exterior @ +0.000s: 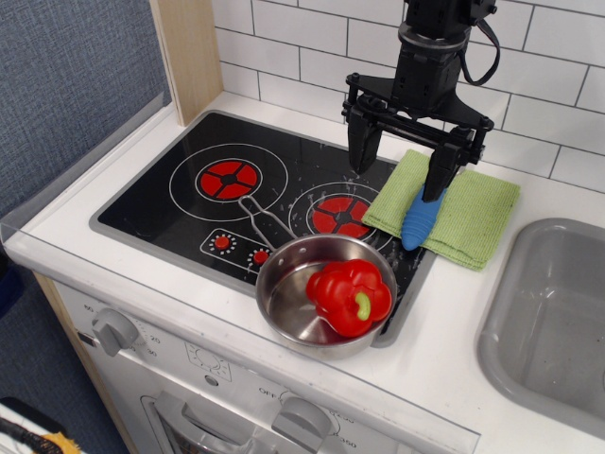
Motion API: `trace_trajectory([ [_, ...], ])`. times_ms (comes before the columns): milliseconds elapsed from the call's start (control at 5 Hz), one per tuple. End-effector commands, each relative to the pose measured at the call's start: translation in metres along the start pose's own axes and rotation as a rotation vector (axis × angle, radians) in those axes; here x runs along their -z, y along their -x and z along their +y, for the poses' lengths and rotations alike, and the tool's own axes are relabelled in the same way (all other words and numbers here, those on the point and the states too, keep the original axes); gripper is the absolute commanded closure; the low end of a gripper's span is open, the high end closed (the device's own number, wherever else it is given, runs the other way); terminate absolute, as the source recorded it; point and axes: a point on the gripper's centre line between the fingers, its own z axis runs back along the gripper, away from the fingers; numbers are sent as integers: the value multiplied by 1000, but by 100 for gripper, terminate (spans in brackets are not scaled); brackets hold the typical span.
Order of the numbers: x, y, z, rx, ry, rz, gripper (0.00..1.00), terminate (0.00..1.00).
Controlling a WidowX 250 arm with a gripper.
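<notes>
My gripper (399,170) hangs over the right rear of the toy stove, its two black fingers (362,151) spread wide apart and open with nothing between them. The right finger stands just above a blue brush-like object (417,221) that lies on a green cloth (463,210). In front of it, a small steel pot (295,305) sits on the stove's front right corner. A red bell pepper (348,295) with a green stem lies inside the pot.
The black stovetop (189,203) has two red burners and a white counter around it. A grey sink (553,312) lies at the right. White tiled wall behind, a wooden post at the back left, oven knobs along the front.
</notes>
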Motion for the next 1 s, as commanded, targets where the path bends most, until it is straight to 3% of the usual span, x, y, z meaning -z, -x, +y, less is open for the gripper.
trace_trajectory([
  [0, 0, 0, 0, 0, 0, 0, 0, 0],
  [400, -22, 38, -7, 11, 3, -91, 0, 0],
  [800, -18, 89, -23, 100, 6, -109, 0, 0],
])
